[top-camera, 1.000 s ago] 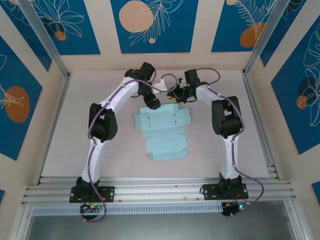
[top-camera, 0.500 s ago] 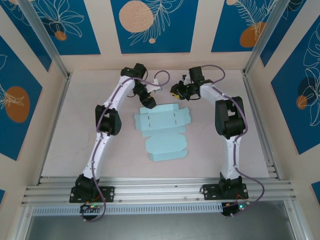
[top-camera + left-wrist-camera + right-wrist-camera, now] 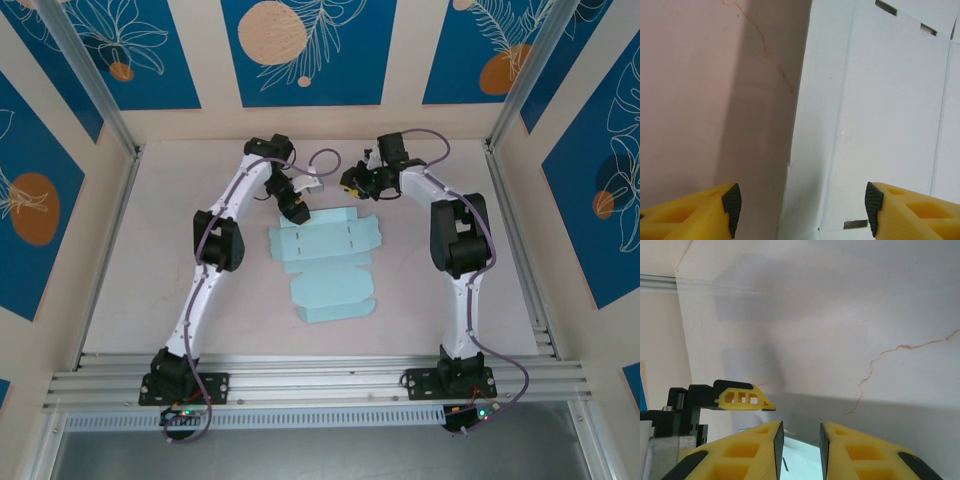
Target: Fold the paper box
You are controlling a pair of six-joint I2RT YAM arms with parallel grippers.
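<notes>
Table (image 3: 690,100) crack (image 3: 765,52), seen wrist-close, reaches paper box (image 3: 880,125).

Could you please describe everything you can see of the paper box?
The paper box is an unfolded die-cut sheet of thin, pale blue card. It is plain, with crease lines, side flaps and small slots in its far panel. It lies open and about flat on the table, midway between the arms, its long axis running near to far. The left gripper, jaws open, hangs over its far left edge; whether it touches the card cannot be told.
</notes>
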